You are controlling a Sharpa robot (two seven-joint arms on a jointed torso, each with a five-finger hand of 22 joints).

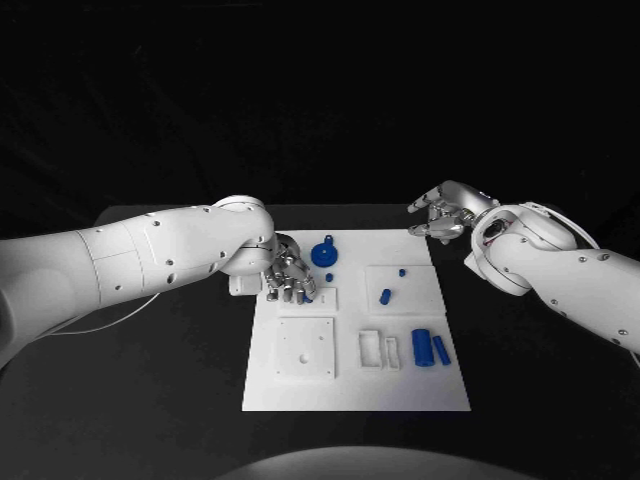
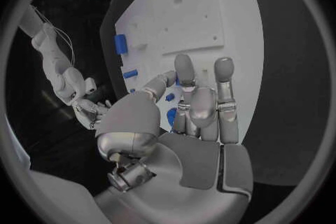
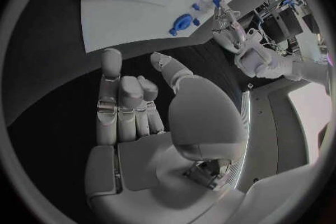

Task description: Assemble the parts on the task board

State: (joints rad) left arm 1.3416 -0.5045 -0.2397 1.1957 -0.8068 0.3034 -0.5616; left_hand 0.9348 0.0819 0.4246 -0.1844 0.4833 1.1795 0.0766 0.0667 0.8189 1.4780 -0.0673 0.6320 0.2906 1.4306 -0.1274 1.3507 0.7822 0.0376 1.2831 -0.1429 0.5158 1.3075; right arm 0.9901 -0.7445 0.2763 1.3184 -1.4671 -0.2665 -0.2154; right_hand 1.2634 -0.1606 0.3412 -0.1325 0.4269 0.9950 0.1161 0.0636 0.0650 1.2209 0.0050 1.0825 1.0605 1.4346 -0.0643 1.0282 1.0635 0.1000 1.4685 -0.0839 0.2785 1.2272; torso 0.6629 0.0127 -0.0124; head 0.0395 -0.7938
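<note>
The white task board lies mid-table. My left hand hangs over its far left part, fingers pointing down and closed, tips right at a small blue piece; I cannot tell if they touch it. A blue ring-shaped part and a small peg sit just right of that hand. Two short pegs and two blue cylinders lie on the board's right half. My right hand hovers off the far right corner, fingers loosely bent, holding nothing.
On the board's near half sit a raised white plate and a white slotted fixture. The small white block by the board's left edge is part of my left arm. Black table surrounds the board.
</note>
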